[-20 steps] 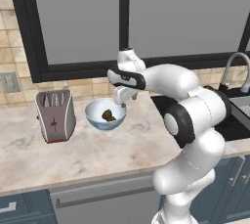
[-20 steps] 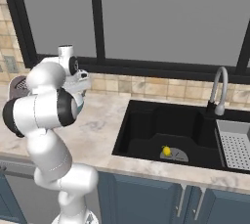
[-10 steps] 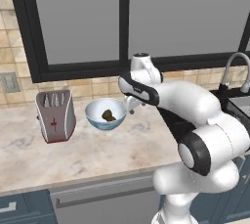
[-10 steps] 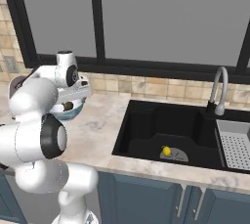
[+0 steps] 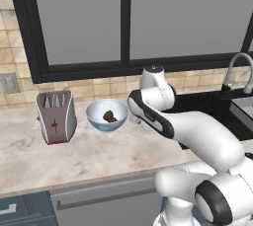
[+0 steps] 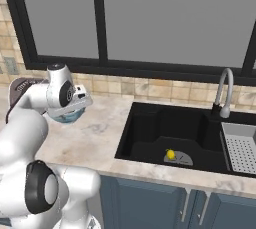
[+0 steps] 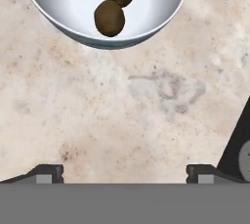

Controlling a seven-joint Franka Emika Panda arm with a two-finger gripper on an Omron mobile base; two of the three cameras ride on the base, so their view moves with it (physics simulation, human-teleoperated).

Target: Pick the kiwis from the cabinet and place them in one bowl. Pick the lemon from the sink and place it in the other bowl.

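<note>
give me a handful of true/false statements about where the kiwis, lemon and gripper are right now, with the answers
1. Both kiwis lie inside the bowl. True.
2. The lemon is in the bowl with the kiwis. False: it sits on the floor of the sink, near the drain.
3. The gripper is open and holds nothing. True.
4. The toaster stands inside the sink. False: it stands on the counter beside the bowl.
5. The gripper's fingertips are down inside the bowl. False: in the hand view they are over bare counter, apart from the bowl.
</note>
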